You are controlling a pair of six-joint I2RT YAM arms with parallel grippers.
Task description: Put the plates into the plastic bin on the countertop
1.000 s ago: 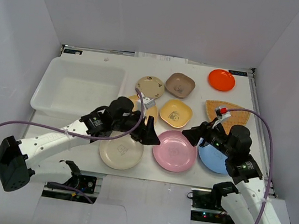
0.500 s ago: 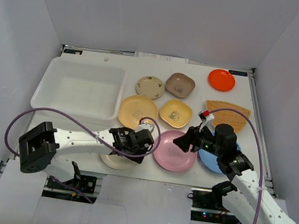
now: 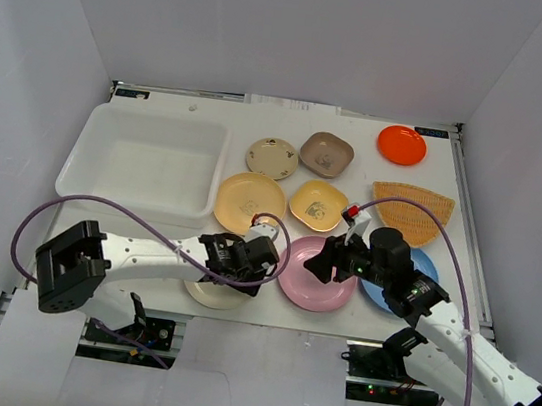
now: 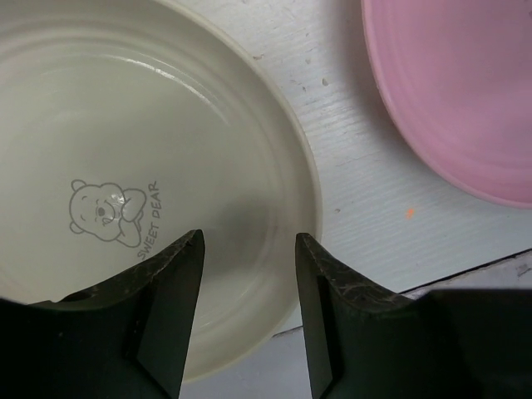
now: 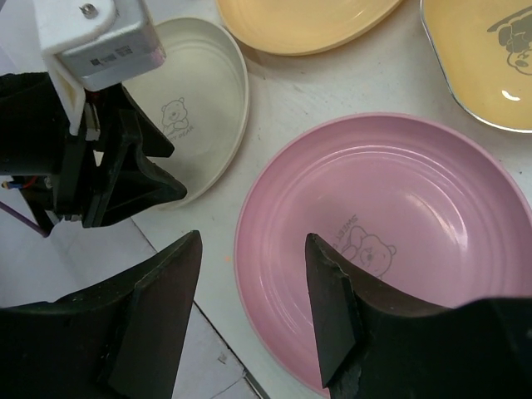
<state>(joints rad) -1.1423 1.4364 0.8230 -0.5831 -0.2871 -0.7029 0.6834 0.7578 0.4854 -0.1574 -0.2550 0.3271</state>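
PLATES: 8 pcs, all laid on countertop (image 3: 365, 148) to R of plastic bin (image 3: 146, 160); none binned yet.
Cream plate (image 4: 125, 208): just off bin's near-R corner. Left gripper (image 4: 248, 249) has been brought down over its rim, jaws part-open, nothing held.
Pink plate (image 5: 399, 216): further R of bin. Right gripper (image 5: 253, 241) has been swung in above it, jaws part-open, empty.
Judged: two pick-ups being set up, grasps pending.

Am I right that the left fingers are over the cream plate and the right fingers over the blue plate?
Not quite: the right fingers are over the pink plate, not the blue one, as the right wrist view shows. The left fingers are indeed over the cream plate.
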